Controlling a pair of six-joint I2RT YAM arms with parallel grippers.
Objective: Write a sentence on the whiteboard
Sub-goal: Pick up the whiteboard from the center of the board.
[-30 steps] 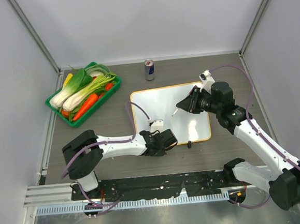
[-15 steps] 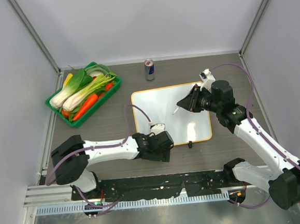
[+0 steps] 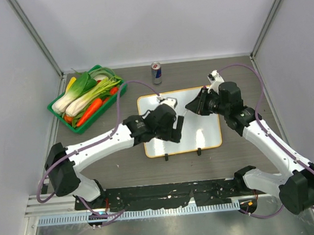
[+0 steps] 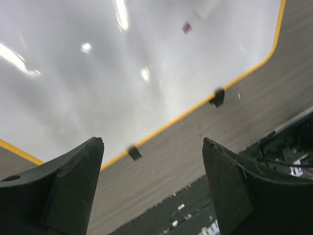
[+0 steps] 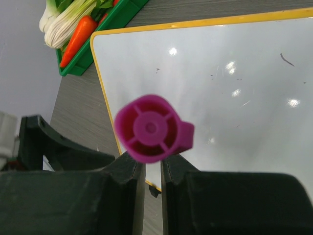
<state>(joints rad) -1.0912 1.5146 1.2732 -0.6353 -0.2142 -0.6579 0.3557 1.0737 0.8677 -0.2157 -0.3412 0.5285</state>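
The whiteboard (image 3: 204, 131) lies flat mid-table, white with an orange rim and two black clips (image 4: 133, 152) on its near edge. No sentence shows on its face (image 5: 234, 98), only a few faint specks. My left gripper (image 3: 175, 132) hovers over the board's near-left part, its jaws open and empty (image 4: 152, 142), with the board (image 4: 122, 73) below. My right gripper (image 3: 194, 105) is above the board's right half, shut (image 5: 151, 159) on a marker (image 5: 149, 128) whose magenta end faces the wrist camera. The marker (image 3: 187, 111) slants down toward the board.
A green tray (image 3: 52, 109) of leeks, carrots and other vegetables sits at the back left, also in the right wrist view (image 5: 117, 19). A drink can (image 3: 156, 73) stands just behind the board. The black base rail (image 4: 274, 147) runs along the near edge.
My left gripper has opened and swung from the board's near-left edge up over the board. The right gripper with the marker has barely moved.
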